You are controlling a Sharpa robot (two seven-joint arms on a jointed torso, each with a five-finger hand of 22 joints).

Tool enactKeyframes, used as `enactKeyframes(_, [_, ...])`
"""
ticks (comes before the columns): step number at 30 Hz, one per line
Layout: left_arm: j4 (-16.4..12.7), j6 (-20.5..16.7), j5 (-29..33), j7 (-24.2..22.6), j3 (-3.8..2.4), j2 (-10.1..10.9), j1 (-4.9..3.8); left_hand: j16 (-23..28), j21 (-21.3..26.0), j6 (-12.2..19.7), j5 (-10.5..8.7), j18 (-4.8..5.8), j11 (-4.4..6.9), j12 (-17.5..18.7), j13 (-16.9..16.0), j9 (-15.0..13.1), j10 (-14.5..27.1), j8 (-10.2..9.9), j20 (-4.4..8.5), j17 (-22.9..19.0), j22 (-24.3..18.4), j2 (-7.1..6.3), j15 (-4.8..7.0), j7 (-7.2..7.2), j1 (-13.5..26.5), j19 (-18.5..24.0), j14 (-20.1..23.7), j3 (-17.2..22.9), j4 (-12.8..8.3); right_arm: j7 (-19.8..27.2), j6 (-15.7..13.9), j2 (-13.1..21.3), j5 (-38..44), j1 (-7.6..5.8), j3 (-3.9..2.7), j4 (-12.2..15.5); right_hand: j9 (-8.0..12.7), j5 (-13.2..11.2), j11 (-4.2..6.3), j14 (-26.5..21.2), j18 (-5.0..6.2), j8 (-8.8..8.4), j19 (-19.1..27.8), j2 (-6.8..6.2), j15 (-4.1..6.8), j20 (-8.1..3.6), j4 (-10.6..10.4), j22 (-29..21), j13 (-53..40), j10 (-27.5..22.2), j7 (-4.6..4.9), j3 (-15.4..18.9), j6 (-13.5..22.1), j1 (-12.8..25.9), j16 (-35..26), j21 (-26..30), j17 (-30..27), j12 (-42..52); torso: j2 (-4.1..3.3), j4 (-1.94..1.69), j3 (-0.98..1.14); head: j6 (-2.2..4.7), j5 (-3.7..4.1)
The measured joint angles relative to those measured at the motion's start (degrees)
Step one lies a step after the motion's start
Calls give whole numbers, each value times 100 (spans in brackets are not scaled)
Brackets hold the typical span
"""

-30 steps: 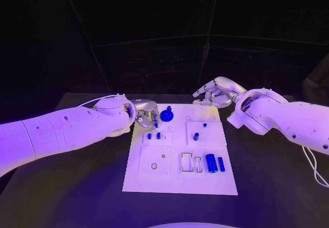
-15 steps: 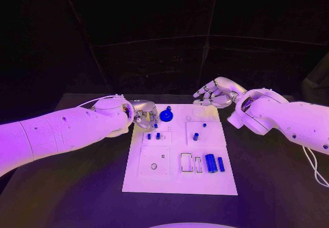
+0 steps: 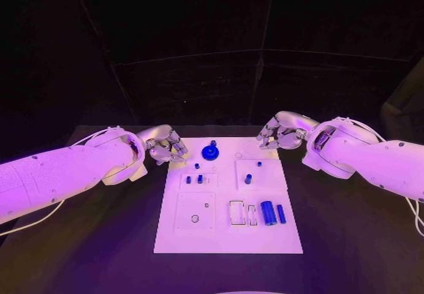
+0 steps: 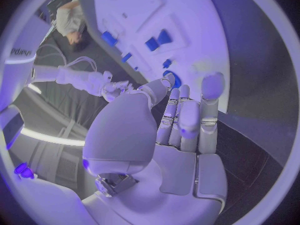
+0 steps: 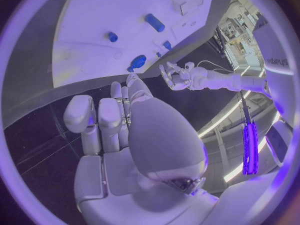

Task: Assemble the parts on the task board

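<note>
The white task board [image 3: 221, 236] lies in the middle of the black table. A round blue part [image 3: 210, 152] stands near its far edge. Small blue pegs [image 3: 200, 179] stand in a block on the left and another peg [image 3: 248, 179] on the right. Two blue cylinders [image 3: 268, 212] lie side by side toward the near right. My left hand [image 3: 164, 147] hovers at the board's far left corner, fingers apart and holding nothing [image 4: 181, 125]. My right hand [image 3: 281, 133] hangs over the far right corner, also with nothing in it [image 5: 119, 120].
Two empty rectangular slots [image 3: 238, 212] sit beside the cylinders, and a square plate with a small hole [image 3: 195, 218] lies at the near left. Black table [image 3: 97, 245] surrounds the board on all sides.
The camera has shifted a little. My left hand has drawn back a little from the pegs, to the board's far left corner. The right hand has stayed by the far right corner.
</note>
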State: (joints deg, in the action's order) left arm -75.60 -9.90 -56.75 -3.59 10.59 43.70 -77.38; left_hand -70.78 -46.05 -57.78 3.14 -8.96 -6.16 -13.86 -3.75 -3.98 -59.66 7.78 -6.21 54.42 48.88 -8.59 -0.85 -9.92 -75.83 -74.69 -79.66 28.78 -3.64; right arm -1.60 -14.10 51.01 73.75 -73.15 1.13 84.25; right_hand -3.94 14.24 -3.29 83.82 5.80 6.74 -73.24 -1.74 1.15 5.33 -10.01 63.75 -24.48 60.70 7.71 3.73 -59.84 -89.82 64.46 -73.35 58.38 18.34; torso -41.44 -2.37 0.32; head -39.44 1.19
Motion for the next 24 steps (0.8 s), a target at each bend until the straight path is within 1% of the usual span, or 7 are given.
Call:
enactKeyframes(2, [-115,-78,906,-387,3,77,-3,238,410,-15,0,-34,0,-3,-9,0,0,0,-15,-373,-342,27,-2,14,-27,210,176,17,17,-95,22,29,404,68,3,58,6,-52,-21,14,0,-54,-4,-7,-14,5,-19,15,236,14,19,-62,-19,-7,14,0,10,-188,-3,5,1,24,33])
enactKeyframes(4, [-216,-124,1671,-715,7,118,-4,368,630,-85,0,-50,34,-91,-34,0,-111,27,-20,-578,-523,117,15,40,-23,328,283,35,35,-176,34,47,737,141,10,103,8,-61,-62,23,0,-82,-19,-28,-22,20,-27,30,403,-20,19,-70,-19,-28,21,0,16,-318,-7,10,1,42,76])
enactKeyframes(6, [-319,-166,2503,-1074,10,149,-3,519,737,-132,0,-110,75,-145,-44,0,-200,44,-6,-808,-601,140,32,73,-26,386,407,41,41,-259,49,59,1078,218,18,151,13,-79,-75,11,0,-114,-34,-60,-34,34,-37,33,530,-33,19,-80,-19,-59,41,0,20,-407,-8,10,1,52,113])
enactKeyframes(12, [-548,-238,3909,-1704,14,239,7,757,834,-161,0,-124,77,-187,-44,1,-242,44,-3,-1185,-667,140,44,62,-26,461,575,41,41,-418,77,32,1728,348,19,221,12,-106,-123,17,0,-194,-61,-119,-70,62,-58,87,822,-81,89,-101,53,-42,77,-32,60,-575,-11,9,-1,77,163])
enactKeyframes(15, [-643,-261,4395,-1912,16,282,9,780,854,-161,0,-125,73,-189,-44,1,-280,44,7,-1231,-679,140,44,62,-26,490,616,40,40,-481,94,-4,1969,392,19,249,12,-132,-143,21,0,-231,-91,-130,-106,92,-47,120,941,-61,90,-163,54,-52,125,-65,95,-620,-11,2,-1,71,193])
enactKeyframes(20, [-742,-288,4870,-2105,19,373,12,782,854,-161,0,-124,94,-211,-43,1,-301,66,7,-1259,-685,140,44,62,-26,490,616,24,23,-536,147,-65,2205,422,20,261,12,-448,-180,21,-1,-260,-107,-141,-106,108,-12,177,1209,-24,90,-371,54,-140,179,-92,128,-699,-11,-6,-1,67,220])
enactKeyframes(24, [-794,-306,5088,-2185,22,426,14,805,868,-160,0,-124,94,-211,-43,1,-301,66,7,-1275,-686,140,44,62,-26,490,616,24,24,-556,202,-104,2309,462,20,263,12,-464,-186,21,-1,-260,-123,-141,-105,99,-13,218,1305,-18,90,-431,54,-140,225,-132,168,-716,-11,-6,-1,59,215])
